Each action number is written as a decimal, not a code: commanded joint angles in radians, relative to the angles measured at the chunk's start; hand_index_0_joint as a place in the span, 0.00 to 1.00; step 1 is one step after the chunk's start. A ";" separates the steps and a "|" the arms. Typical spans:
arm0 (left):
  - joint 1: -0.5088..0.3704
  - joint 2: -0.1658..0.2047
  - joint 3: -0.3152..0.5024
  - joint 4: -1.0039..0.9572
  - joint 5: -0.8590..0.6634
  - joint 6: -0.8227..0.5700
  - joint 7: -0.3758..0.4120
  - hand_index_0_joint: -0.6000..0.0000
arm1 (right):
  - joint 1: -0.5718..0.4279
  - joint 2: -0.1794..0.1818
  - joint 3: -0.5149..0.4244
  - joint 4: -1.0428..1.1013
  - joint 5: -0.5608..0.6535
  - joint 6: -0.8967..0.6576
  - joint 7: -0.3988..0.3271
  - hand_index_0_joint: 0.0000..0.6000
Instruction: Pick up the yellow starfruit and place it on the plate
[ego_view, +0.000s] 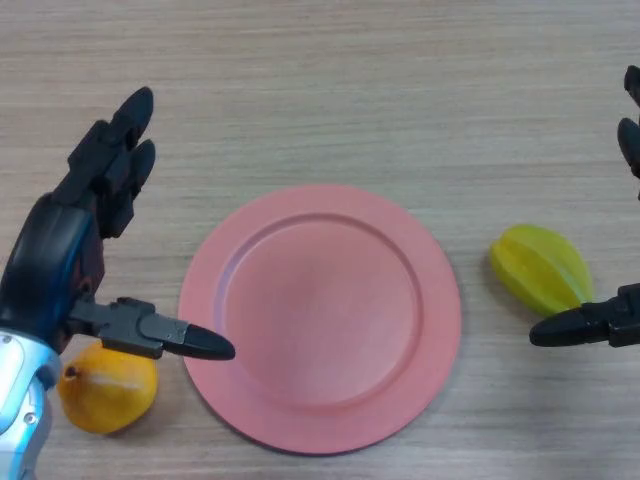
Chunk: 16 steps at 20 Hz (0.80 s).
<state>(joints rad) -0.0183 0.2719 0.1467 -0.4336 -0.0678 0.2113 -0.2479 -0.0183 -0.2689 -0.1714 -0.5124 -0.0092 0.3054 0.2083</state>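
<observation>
Fingers (118, 160) straight and relaxed on the left hand (70, 250), spread wide from the thumb (165, 335), holding nothing. Reaching up the left side of the view, fingertips aimed at the far side of the table (320, 80). Thumb jutting out to the right, tip just over the near-left rim of the plate (320, 318), or so close to it that contact cannot be told. Tucked under that hand, down at the near-left corner: an orange fruit (105, 388), rounded, partly hidden by the wrist, just beside the plate's rim and seemingly apart from it.

Moving to the middle now: pink, round, flat on the wood-grain top, nothing on it.

On to the right: starfruit (540, 268), yellow-green, ridged, lying on its side on the table, just right of the plate and clear of its rim. Not on the plate, not lifted.

Over at the right edge: right hand (610, 325), mostly cut off by the frame. Thumb pointing left, tip just beside the starfruit's near-right end in the view but well above it, not touching. Dark fingertips peeking in higher up along the same edge, well above the fruit. Looks spread wide with the starfruit well below it, not closed on it.
</observation>
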 joint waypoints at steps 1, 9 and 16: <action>-0.013 0.031 0.084 -0.082 -0.041 -0.101 -0.016 1.00 | -0.024 -0.019 -0.024 -0.053 -0.001 -0.100 -0.039 0.00; 0.002 0.029 0.103 -0.107 -0.040 -0.089 -0.016 1.00 | -0.045 -0.024 -0.011 0.020 -0.018 -0.114 -0.037 0.00; -0.026 0.024 0.071 -0.077 -0.039 -0.067 0.063 1.00 | -0.120 -0.036 0.028 0.334 -0.010 -0.277 -0.061 0.00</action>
<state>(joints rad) -0.0144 0.2702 0.1776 -0.4600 -0.0681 0.2197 -0.2161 -0.1000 -0.2668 -0.0932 -0.1209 -0.0381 0.1724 0.1575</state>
